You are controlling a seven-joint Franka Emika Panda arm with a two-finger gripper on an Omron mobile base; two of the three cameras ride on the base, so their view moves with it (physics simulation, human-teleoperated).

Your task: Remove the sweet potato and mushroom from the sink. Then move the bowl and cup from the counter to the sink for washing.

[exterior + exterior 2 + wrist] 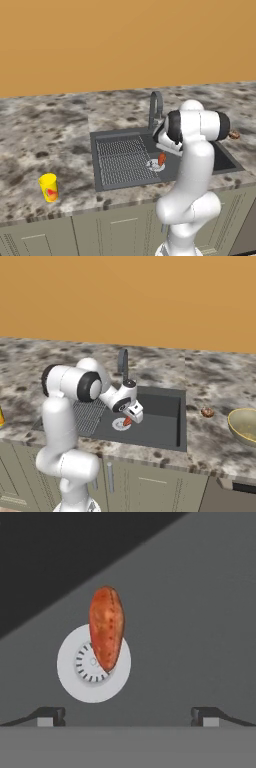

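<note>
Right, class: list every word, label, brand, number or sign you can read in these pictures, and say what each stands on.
No readable text anywhere.
The cup carries a red-orange mark on its side: a blurred blob, no letters or digits to make out.
The sink, sweet potato and bowl bear no writing.

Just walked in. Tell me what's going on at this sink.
The white arm has its gripper open, poised over the sweet potato, which lies across the round drain in the sink. The mushroom sits on the counter right of the sink, near the bowl. The yellow cup waits on the counter to the left.
</note>
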